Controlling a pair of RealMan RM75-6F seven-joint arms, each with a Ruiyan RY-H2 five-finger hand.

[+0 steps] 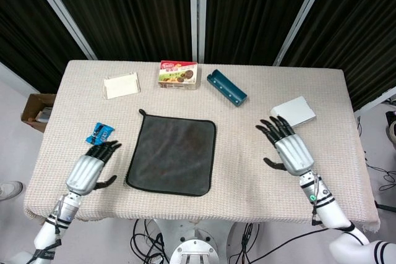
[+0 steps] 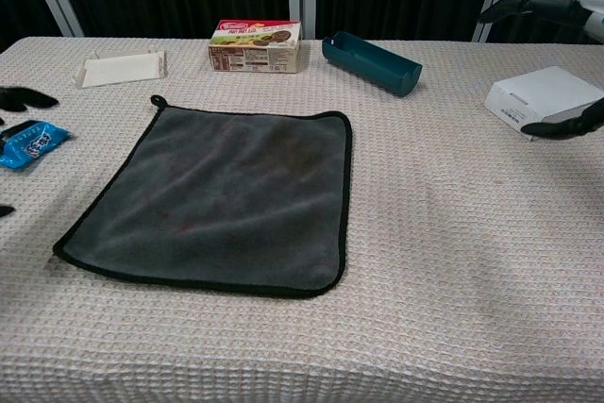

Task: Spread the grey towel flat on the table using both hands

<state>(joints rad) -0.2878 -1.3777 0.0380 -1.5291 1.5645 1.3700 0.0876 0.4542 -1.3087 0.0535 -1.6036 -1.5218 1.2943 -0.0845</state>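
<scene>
lying flat: grey towel (image 1: 174, 154) sits spread at the table's centre, no fold showing, black hem visible all round.
left hand (image 1: 91, 166): at about 9 o'clock of the towel, near its edge but apart from it, fingers apart, holding nothing; only dark fingertips show at the frame edge in the chest view.
right hand (image 1: 288, 146): at about 3 o'clock, well apart from the towel, fingers spread wide, empty.
table (image 1: 322, 183): beige waffle cloth under everything.
risk: the job looks done, so the hazard is a careless pass back over the cloth; fingertips catching the hem would ruck a corner up again. the left hand swinging outward could also knock the blue packet (image 1: 99, 134) just beyond it at 10 o'clock.
risk, right side: the white box (image 1: 293, 111) lies just past the right fingertips at 2 o'clock; a reach forward would shove it.
orientation: towel is nearly square, slightly longer near-to-far; its sides skew a little, near edge shifted left, so that axis runs roughly 7 to 1 o'clock.
hanging loop (image 1: 143, 110): at the far left corner, pointing to 11 o'clock.
far row: white tray (image 1: 120, 85) at 11 o'clock, biscuit box (image 1: 178, 74) at 12, teal holder (image 1: 226, 87) at 1 o'clock, all apart from the towel.
</scene>
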